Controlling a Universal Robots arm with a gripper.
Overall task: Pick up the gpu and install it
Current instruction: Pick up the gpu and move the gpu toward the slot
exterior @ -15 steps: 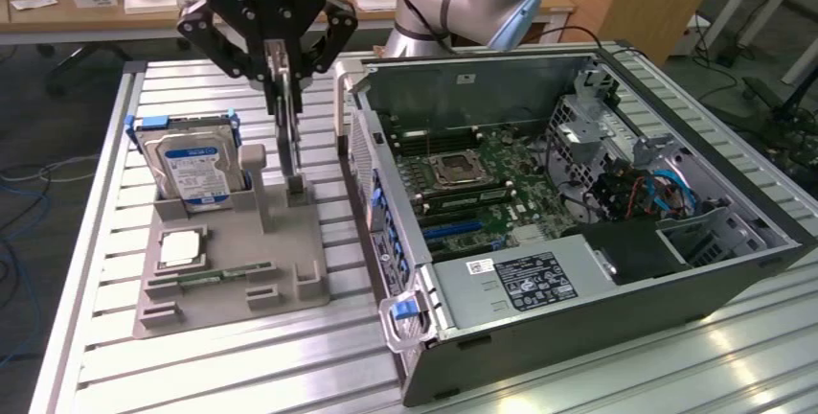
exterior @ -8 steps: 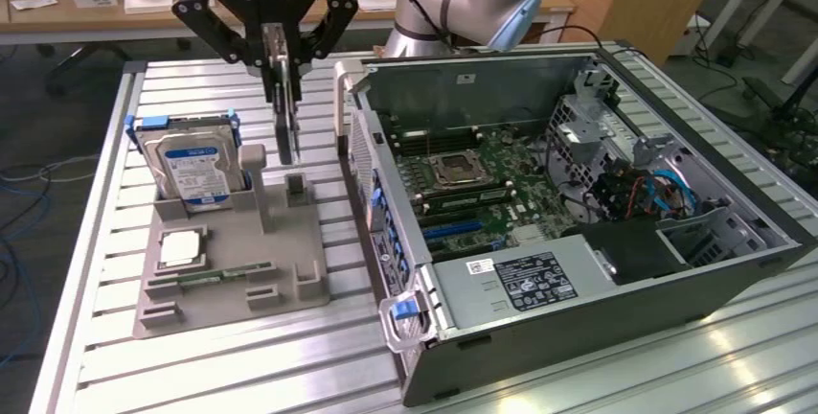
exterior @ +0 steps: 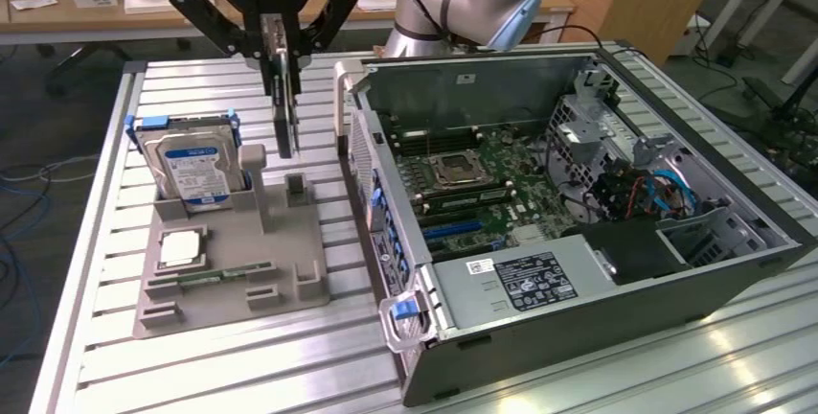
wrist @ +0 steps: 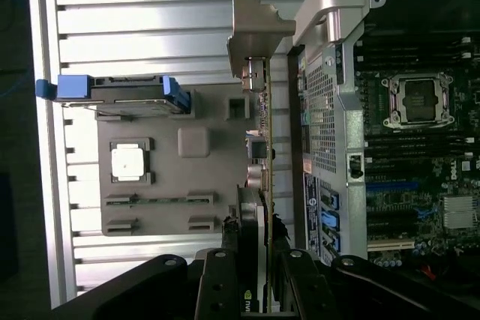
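The gpu (exterior: 284, 117) is a thin dark card seen edge-on, hanging upright from my gripper (exterior: 278, 59), which is shut on its upper part. It is in the air above the grey parts holder (exterior: 230, 261), between the hard drive (exterior: 192, 160) and the wall of the open computer case (exterior: 383, 194). In the wrist view the gpu (wrist: 264, 148) runs out from my gripper (wrist: 259, 260) with its silver bracket (wrist: 251, 31) at the far end. The motherboard (exterior: 480, 170) lies exposed inside the case, with a blue slot (exterior: 454, 232) on it.
The holder also carries a square processor (exterior: 182, 246) and a slim green memory stick (exterior: 224, 275). Everything stands on a ribbed aluminium table (exterior: 102, 337). The case's rear handle (exterior: 343, 98) rises close beside the card. Cables and a drive cage (exterior: 626, 174) fill the case's far side.
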